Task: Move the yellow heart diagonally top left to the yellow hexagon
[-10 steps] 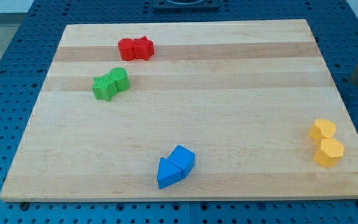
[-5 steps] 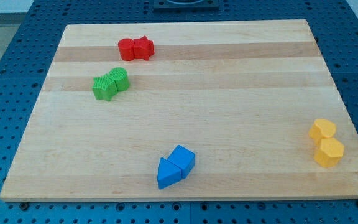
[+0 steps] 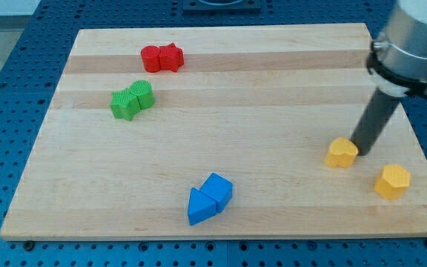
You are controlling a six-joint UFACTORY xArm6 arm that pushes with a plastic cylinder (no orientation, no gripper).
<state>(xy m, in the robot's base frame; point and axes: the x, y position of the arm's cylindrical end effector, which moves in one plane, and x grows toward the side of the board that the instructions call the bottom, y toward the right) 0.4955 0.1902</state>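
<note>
You see my tip (image 3: 361, 150) touching the yellow heart (image 3: 341, 153), which sits just to its left in the view. The end effector is a bare rod, so nothing spreads or pinches. The yellow hexagon (image 3: 392, 181) lies below and right of my tip, apart from the heart. Both rest on the wooden worktop (image 3: 221, 148), well right of the blue blocks (image 3: 208, 198).

Robotics lab bench, pale wooden board (image 3: 221, 89) resting on a blue perforated mounting table (image 3: 6, 89), industrial arm's grey housing and dark rod (image 3: 373, 122) entering from the view's right, small coloured test blocks scattered about, no household furnishings.
</note>
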